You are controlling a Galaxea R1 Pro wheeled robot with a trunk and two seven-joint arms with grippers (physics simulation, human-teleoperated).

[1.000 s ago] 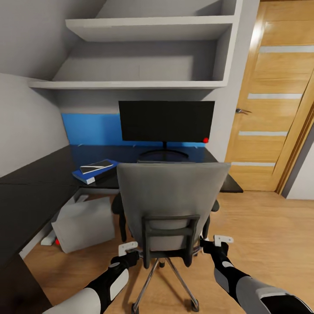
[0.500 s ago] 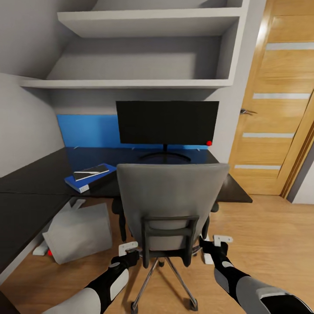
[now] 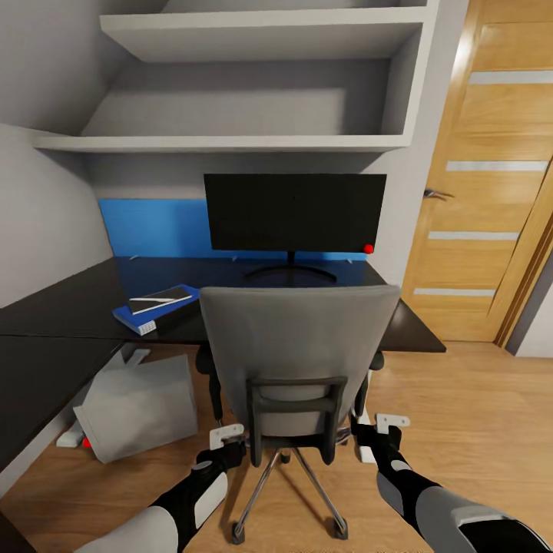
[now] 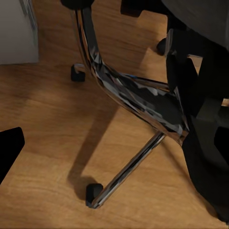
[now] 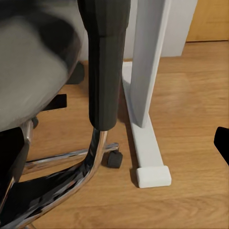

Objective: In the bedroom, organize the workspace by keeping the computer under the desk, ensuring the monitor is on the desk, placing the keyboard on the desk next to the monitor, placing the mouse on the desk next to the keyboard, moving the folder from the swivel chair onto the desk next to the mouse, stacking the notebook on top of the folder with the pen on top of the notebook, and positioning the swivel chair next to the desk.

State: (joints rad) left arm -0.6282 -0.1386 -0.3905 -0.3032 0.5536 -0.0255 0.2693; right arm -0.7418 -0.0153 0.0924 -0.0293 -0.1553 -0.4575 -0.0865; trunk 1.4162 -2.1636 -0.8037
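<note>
Bedroom corner, wood floor (image 3: 461, 399), grey walls, 2 grey wall shelves (image 3: 253, 142) above the workspace, light-wood door (image 3: 491, 177) at the right.

Item 1: desk (image 3: 69, 307), black, L-shaped, running along the back wall and down the left side; white leg (image 5: 150, 71) with a flat foot on the floor, seen in the right wrist view just beside the chair.

Item 2: monitor (image 3: 296, 211), black, upright on its curved foot at the back of the desk, red dot at its lower right corner, blue wall panel (image 3: 153, 228) behind it.

Item 3: folder (image 3: 146, 316), bright blue, flat on the desk left of the monitor; notebook (image 3: 159, 299), dark, stacked on it; pen (image 3: 153, 299), white, lying on the notebook.

Item 4: computer (image 3: 138, 407), pale grey tower, tilted on the floor under the desk's left part, red light low at one corner.

Item 5: swivel chair (image 3: 299, 361), grey back toward the camera, centred before the desk and hiding the desk edge in front of the monitor; chrome base and castors on the floor.

Item 6: left gripper (image 3: 227, 439), at the lower left of the chair back; right gripper (image 3: 384, 430), at the lower right. Both are open, neither is clenched on the chair.
</note>
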